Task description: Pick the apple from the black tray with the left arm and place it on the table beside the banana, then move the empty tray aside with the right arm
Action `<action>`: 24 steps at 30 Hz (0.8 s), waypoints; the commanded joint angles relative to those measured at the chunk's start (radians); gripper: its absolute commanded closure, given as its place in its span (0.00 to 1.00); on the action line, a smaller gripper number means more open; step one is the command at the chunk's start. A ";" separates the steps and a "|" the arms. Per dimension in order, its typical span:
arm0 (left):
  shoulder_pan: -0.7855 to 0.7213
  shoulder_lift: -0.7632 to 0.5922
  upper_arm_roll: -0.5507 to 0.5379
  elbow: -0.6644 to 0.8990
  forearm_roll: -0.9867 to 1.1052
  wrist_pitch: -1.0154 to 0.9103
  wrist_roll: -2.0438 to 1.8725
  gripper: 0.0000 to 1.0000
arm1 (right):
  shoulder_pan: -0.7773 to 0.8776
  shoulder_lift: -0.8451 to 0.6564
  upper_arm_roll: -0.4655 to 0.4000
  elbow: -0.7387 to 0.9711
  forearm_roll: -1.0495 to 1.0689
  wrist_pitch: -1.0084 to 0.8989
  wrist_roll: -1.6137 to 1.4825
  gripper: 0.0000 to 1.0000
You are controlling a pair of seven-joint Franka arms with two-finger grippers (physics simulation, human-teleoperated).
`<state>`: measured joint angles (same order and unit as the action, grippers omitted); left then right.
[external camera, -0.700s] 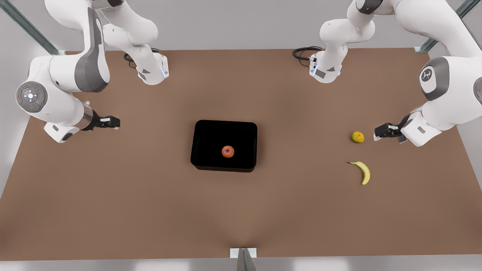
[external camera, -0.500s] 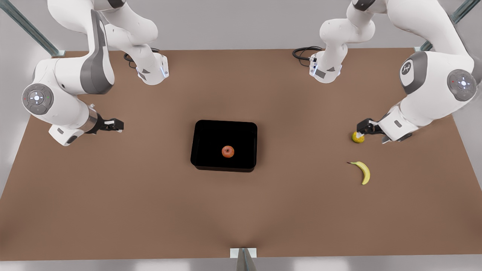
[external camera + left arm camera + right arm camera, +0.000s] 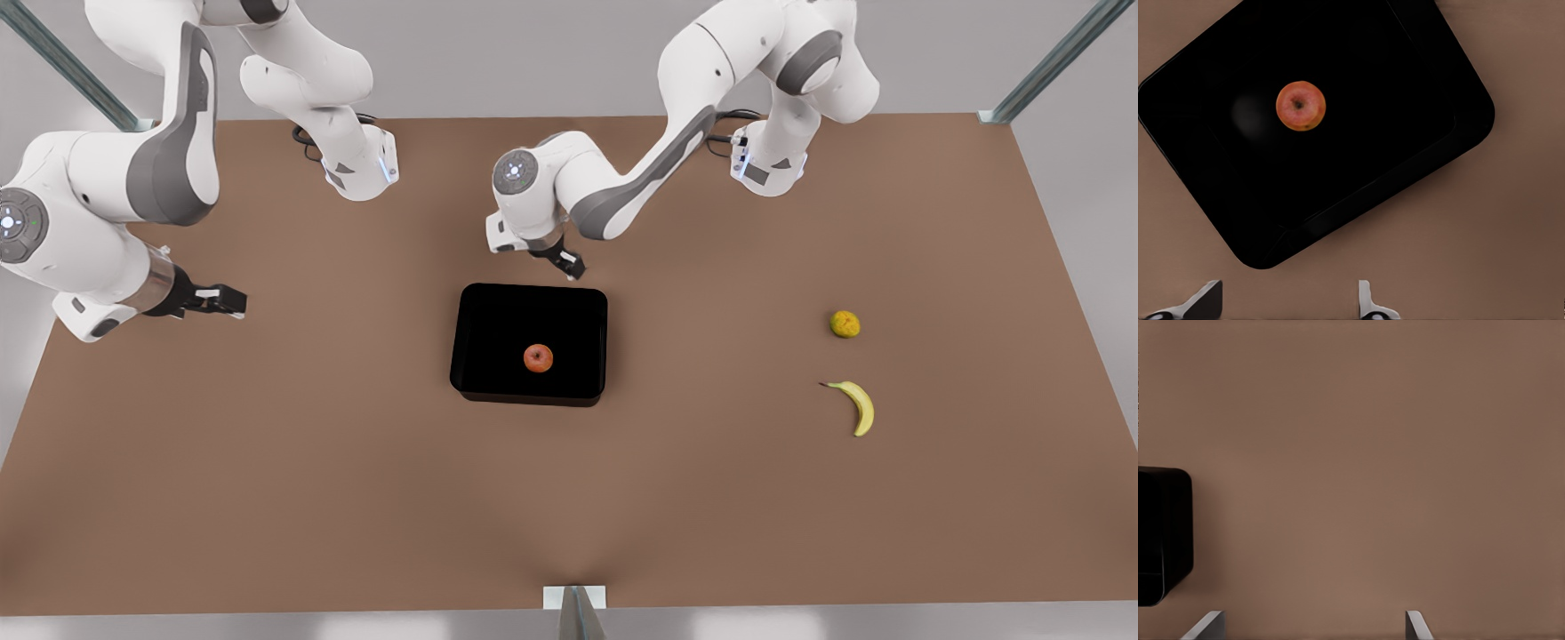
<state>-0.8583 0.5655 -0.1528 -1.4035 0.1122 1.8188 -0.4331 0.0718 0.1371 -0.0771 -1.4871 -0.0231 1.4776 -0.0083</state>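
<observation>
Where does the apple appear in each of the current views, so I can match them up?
Front view: the apple lies inside the black tray at the table's middle, toward the tray's near edge.
Left wrist view: the apple sits in the tray, seen from above, ahead of the open left gripper.
Right wrist view: not in it; just a tray corner.
Shared landmark: the black tray.

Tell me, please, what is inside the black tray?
Inside the black tray lies one apple, alone on the dark floor; the left wrist view confirms it. What is under the apple is covered.
</observation>
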 commanded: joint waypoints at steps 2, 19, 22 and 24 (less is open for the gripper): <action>0.001 0.023 0.001 0.006 0.015 0.220 -0.918 0.00 | 0.009 -0.001 0.002 0.001 0.003 0.000 -0.019 0.00; 0.004 0.266 0.088 0.115 0.093 0.421 -0.628 0.00 | 0.016 0.007 0.008 0.001 0.005 0.001 -0.016 0.00; -0.005 0.289 0.088 0.136 0.093 0.425 -0.618 0.00 | 0.017 0.013 0.011 0.001 0.003 0.001 -0.015 0.00; -0.004 0.310 0.091 0.159 0.095 0.425 -0.578 0.00 | 0.017 0.013 0.011 0.001 0.003 0.001 -0.015 0.00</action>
<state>-0.8621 0.8711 -0.0600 -1.2510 0.2048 2.2147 -0.9217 0.0898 0.1512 -0.0657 -1.4869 -0.0200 1.4790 -0.0203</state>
